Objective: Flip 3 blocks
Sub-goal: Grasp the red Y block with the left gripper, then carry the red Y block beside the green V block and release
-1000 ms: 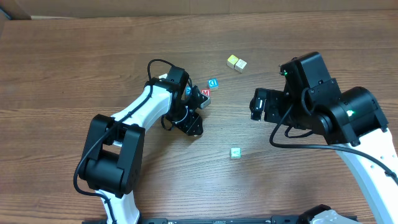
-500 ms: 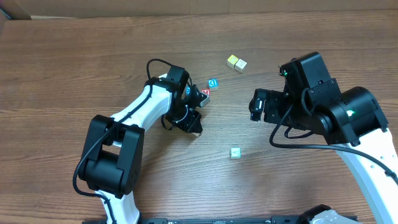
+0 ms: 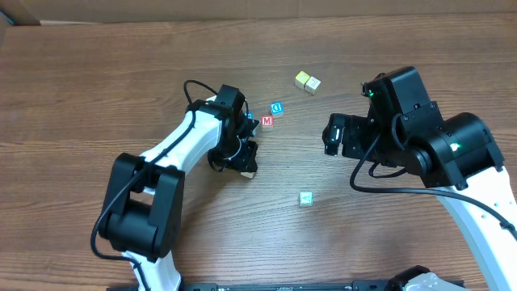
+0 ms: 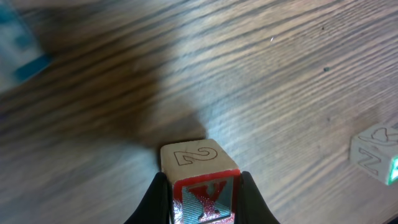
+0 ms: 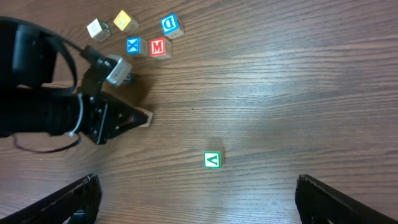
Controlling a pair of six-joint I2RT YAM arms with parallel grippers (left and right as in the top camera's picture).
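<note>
The left gripper is pressed together on the Y block, pinching two opposite sides, with the red Y face toward the wrist camera. Whether the block touches the table cannot be determined. The right gripper is spread wide and holds nothing. The V block lies alone, V face up, well apart from both arms. The pale block sits just beside a yellow cube. Assessment: one flip is in progress; no completed flip can be confirmed.
</note>
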